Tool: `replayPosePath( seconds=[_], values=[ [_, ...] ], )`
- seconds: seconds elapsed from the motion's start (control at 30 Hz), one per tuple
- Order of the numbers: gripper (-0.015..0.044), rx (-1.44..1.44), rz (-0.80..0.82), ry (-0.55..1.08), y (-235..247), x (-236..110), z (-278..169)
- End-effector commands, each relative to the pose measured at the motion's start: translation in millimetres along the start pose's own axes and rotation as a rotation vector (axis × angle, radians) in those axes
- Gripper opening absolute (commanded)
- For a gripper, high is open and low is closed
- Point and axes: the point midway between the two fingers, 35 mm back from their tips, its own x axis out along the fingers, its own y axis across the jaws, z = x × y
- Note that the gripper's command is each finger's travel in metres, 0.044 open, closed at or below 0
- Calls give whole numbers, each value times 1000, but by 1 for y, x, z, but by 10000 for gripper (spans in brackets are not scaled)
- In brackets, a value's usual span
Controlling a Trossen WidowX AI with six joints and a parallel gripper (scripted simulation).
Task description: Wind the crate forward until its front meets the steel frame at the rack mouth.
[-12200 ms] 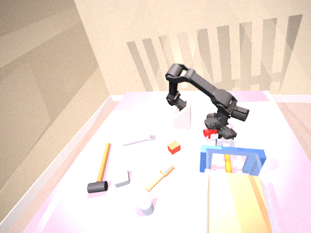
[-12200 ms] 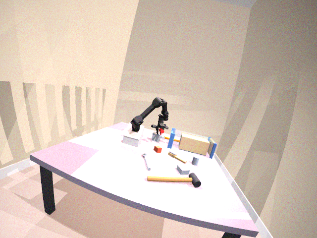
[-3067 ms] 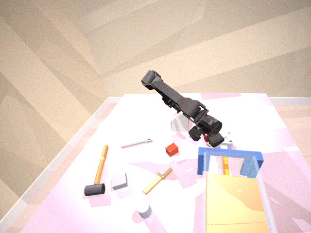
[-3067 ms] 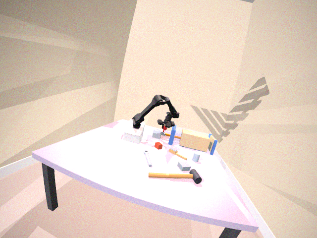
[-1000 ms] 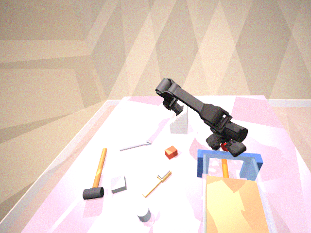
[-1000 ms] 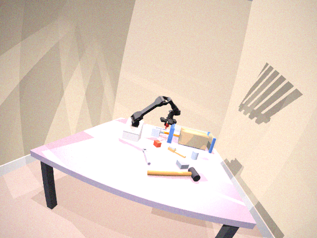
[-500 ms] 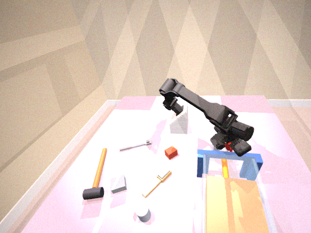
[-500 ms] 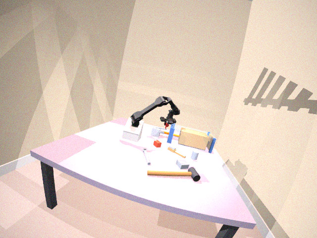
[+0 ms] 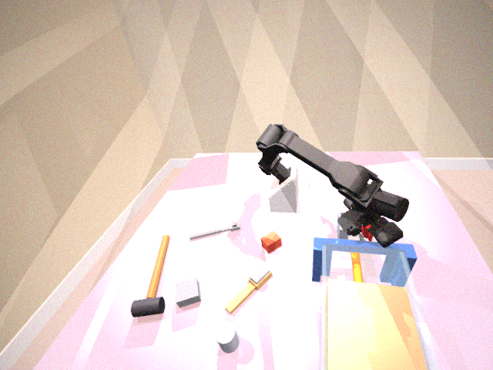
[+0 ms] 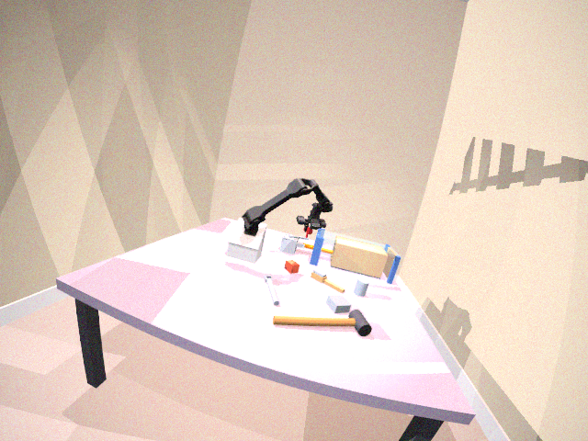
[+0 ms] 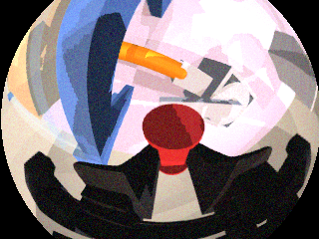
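My gripper [image 9: 368, 230] [image 10: 310, 225] [image 11: 170, 139] is shut on the red knob [image 10: 309, 231] [image 11: 173, 126] of the winch handle, close in front of the blue steel frame [image 9: 364, 243] [image 10: 317, 249] [image 11: 75, 75]. A thin grey bar [image 11: 209, 102] runs from behind the knob to over the winch [image 10: 288, 244] [image 11: 213, 75]. The key end and the hole are not clear. The orange strap [image 9: 357, 267] [image 10: 325, 249] [image 11: 155, 61] runs back through the frame to the tan crate [image 9: 366, 318] [image 10: 356, 256]. The crate looks flat, with a gap between its front and the frame.
To the cubby's side lie a mallet [image 9: 158, 270] [image 10: 313, 321], a grey block [image 9: 188, 292] [image 10: 338, 303], a wooden-handled tool [image 9: 240, 298] [image 10: 334, 284], a silver wrench-like tool [image 9: 210, 232] [image 10: 272, 290], an orange-red block [image 9: 271, 242] [image 10: 291, 266] and a grey cylinder [image 9: 228, 340] [image 10: 360, 288].
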Motion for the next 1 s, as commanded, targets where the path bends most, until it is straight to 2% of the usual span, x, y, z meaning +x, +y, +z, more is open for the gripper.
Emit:
replayPosePath(
  seconds=[0.0, 0.97],
  values=[
    [0, -14, -2, 22, -1, 11, -20],
    [0, -15, -2, 25, -18, 26, -57]
  ],
)
